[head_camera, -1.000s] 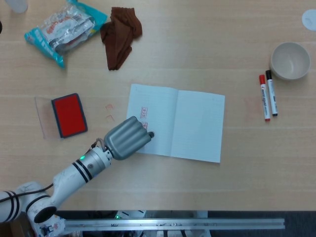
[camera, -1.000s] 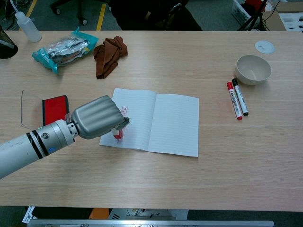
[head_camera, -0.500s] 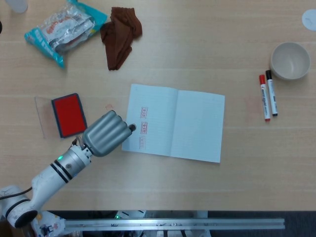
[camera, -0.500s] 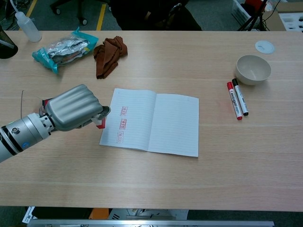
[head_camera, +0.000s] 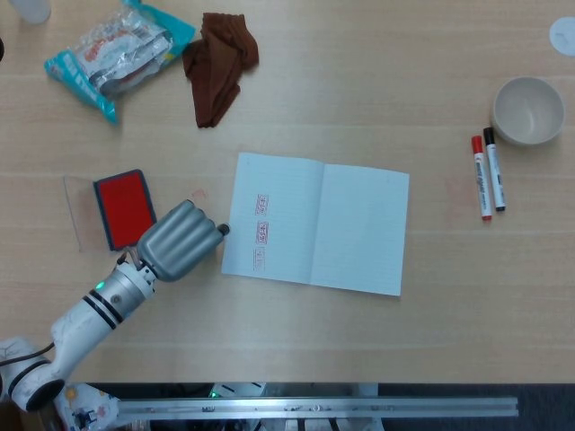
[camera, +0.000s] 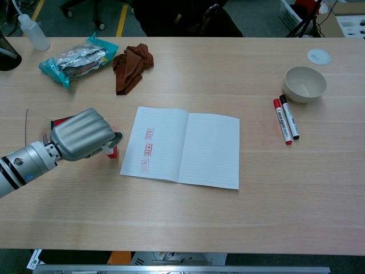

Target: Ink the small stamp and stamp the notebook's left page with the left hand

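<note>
The stamp (camera: 112, 151) is small and red, and it shows only under the curled fingers of the left hand (camera: 81, 135), which is closed around it; its lower end is at the table (camera: 188, 228) or just above it, I cannot tell which. It is between the ink pad (head_camera: 126, 208) and the left edge of the notebook (head_camera: 316, 223), just beside that edge and off the paper. The notebook lies open and flat near the middle of the table, and its left page carries three red prints in a column. The pad is open, with its red face up, and a clear lid (head_camera: 76, 215) lies against its left side. The table is pale wood with faint red marks near the pad. At the far left are a snack bag (head_camera: 117, 49) and a brown cloth (head_camera: 218, 65), near each other. At the right, well apart from the notebook, a bowl (head_camera: 528, 109) stands, with two markers (head_camera: 488, 174) just beside it. The right hand is not visible in either view. Beyond the far edge a dark floor with a yellow line is visible.
</note>
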Robot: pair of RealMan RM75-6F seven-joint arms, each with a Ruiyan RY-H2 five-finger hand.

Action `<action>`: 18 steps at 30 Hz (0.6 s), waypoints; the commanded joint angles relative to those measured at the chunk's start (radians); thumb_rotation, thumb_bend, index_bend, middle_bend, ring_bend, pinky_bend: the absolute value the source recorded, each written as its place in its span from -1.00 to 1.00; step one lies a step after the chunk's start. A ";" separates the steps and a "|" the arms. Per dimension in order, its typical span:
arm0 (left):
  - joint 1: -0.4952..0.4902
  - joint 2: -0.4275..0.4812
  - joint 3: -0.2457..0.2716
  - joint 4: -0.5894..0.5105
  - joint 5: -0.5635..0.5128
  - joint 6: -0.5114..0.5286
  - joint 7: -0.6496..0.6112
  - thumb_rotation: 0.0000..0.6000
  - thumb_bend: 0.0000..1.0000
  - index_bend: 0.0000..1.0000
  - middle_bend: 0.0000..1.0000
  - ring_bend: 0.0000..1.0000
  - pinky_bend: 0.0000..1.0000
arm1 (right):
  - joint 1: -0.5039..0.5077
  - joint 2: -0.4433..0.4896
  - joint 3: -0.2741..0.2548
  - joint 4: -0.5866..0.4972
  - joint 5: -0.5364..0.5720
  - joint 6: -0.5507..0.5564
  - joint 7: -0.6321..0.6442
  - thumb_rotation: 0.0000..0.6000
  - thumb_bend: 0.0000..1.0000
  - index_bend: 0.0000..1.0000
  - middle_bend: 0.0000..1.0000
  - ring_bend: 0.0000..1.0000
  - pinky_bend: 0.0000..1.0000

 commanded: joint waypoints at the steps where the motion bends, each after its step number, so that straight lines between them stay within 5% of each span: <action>1: 0.002 -0.008 -0.002 0.012 -0.001 0.000 -0.005 1.00 -0.30 0.12 1.00 1.00 1.00 | -0.001 0.002 0.001 -0.002 0.001 0.002 -0.002 1.00 -0.56 -0.32 -0.05 -0.01 0.08; 18: 0.004 -0.032 -0.011 0.044 -0.015 -0.019 0.005 1.00 -0.31 0.03 1.00 1.00 1.00 | -0.003 0.003 0.001 -0.001 0.007 0.001 -0.003 1.00 -0.56 -0.32 -0.05 -0.01 0.08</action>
